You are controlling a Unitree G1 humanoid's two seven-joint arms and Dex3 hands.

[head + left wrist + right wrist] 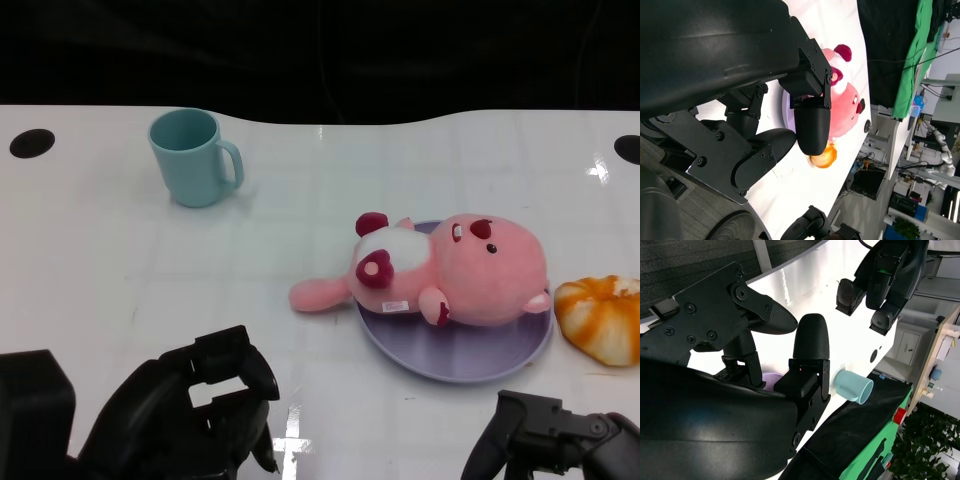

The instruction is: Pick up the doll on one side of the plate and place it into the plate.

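1. Nearest, the black left hand (190, 410) is hovering closed, holding nothing; the black right hand (555, 438) likewise.
2. The pink plush doll (455, 272) is lying across the round lavender plate (470, 360).
3. An orange-and-white bun-shaped toy (602, 316) is sitting just beside.
4. Farthest, a teal plastic mug (192, 157) is standing upright.

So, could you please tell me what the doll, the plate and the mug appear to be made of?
The doll looks like soft plush fabric: fuzzy pink surface, matte, rounded stuffed shape. The plate seems smooth plastic or possibly glazed ceramic: even lilac, faint sheen. The mug looks like matte teal plastic, though ceramic cannot be ruled out.
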